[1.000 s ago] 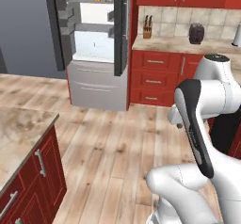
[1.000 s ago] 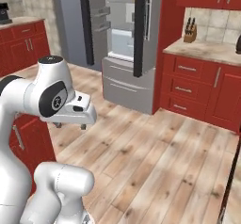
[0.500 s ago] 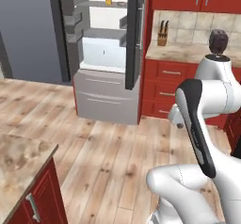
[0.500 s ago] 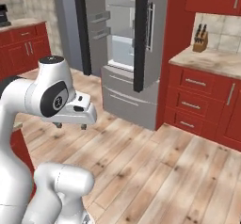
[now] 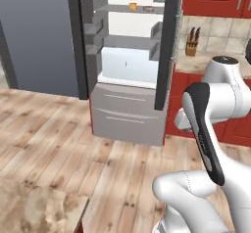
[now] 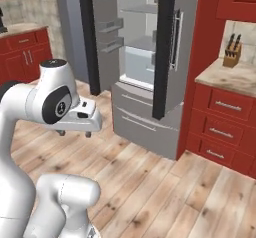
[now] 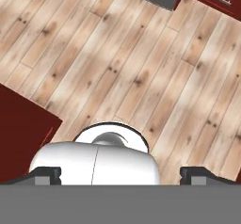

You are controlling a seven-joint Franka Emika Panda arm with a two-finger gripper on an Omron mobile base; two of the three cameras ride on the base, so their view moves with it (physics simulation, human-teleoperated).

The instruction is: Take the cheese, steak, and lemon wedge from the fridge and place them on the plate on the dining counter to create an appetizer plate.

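The arm is folded up close over its base with the hand (image 6: 74, 132) pointing down at the bare wooden floor (image 7: 141, 53), its fingers spread wide and holding nothing. Ahead stands the fridge (image 5: 130, 65) with both doors swung open. The left base view shows a small orange-yellow cheese (image 5: 132, 6) on an upper shelf and a corner of the marbled tabletop (image 5: 34, 210), while the right base view shows the knife block (image 6: 231, 52).

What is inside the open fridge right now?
In the left base view, the fridge shows white walls, grey shelves and a pale drawer. On the top shelf sit a small orange-yellow item and a darker one, too small to identify. The drawer's contents are hidden.
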